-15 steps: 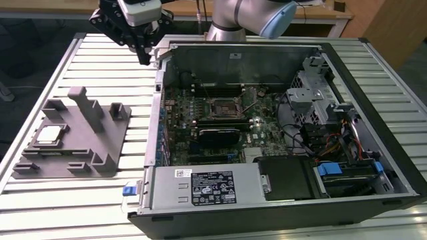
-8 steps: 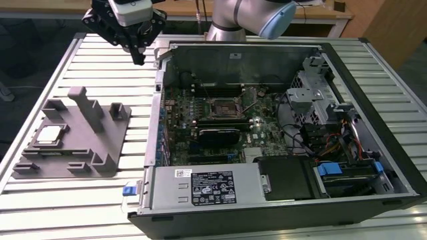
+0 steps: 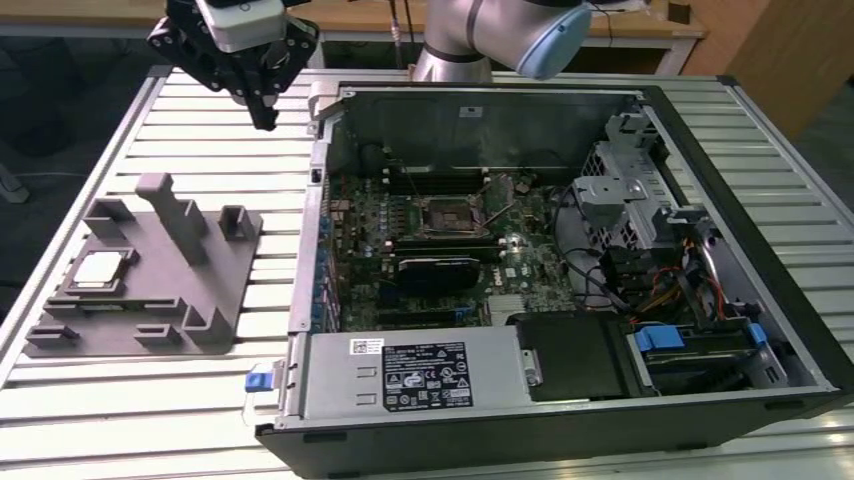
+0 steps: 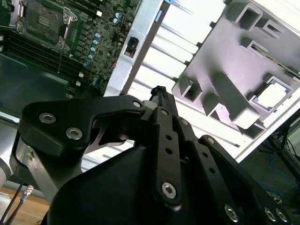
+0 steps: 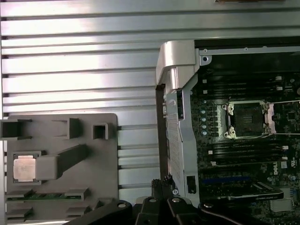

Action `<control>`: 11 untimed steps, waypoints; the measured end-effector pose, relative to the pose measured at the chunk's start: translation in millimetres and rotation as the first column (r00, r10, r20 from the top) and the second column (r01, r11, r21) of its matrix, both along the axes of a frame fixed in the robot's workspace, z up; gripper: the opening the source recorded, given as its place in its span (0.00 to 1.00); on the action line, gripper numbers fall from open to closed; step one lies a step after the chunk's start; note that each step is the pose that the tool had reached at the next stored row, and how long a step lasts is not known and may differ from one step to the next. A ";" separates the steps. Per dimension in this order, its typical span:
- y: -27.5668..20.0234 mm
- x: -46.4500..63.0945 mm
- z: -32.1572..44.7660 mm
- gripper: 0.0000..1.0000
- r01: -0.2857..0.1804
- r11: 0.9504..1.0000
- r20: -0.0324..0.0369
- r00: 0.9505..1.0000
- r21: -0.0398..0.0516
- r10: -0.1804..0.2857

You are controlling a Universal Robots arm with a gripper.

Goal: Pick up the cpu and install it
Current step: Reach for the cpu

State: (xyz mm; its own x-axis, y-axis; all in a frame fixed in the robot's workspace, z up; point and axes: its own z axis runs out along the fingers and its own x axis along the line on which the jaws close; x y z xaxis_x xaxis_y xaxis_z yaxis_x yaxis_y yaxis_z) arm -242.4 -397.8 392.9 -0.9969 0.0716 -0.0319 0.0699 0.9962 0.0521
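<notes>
The cpu (image 3: 100, 270) is a small silvery square chip lying flat in a recess of the grey plastic block (image 3: 214, 275) on the slatted table, at the exterior view's left. Both wrist views show the cpu (image 5: 24, 167) (image 4: 272, 94) in that recess. My gripper (image 3: 264, 120) hangs high above the table, between the block and the open computer case, far from the chip. Its fingers (image 4: 159, 93) meet in a point, shut with nothing between them. The black metal-framed socket (image 3: 450, 213) (image 5: 247, 119) sits open on the motherboard inside the case.
The open computer case (image 3: 667, 110) lies on its side at the exterior view's right, with its power supply (image 3: 414, 375) in front and drive cages and cables at the right. Upright posts (image 3: 163, 205) rise from the grey block. The slatted table (image 3: 174, 130) lies bare under the gripper.
</notes>
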 end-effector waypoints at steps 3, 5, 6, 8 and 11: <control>0.0 -4.6 0.0 0.11 0.000 1.000 0.000 1.000 0.000 0.000; 0.0 -7.4 0.0 0.11 0.000 1.000 0.000 1.000 0.000 0.000; 0.0 -8.7 0.0 0.11 0.000 1.000 0.000 1.000 0.000 0.000; 0.0 -11.2 0.0 0.11 0.000 1.000 0.000 1.000 0.000 0.000; 0.0 -15.2 0.0 0.11 0.000 1.000 0.000 1.000 0.000 0.000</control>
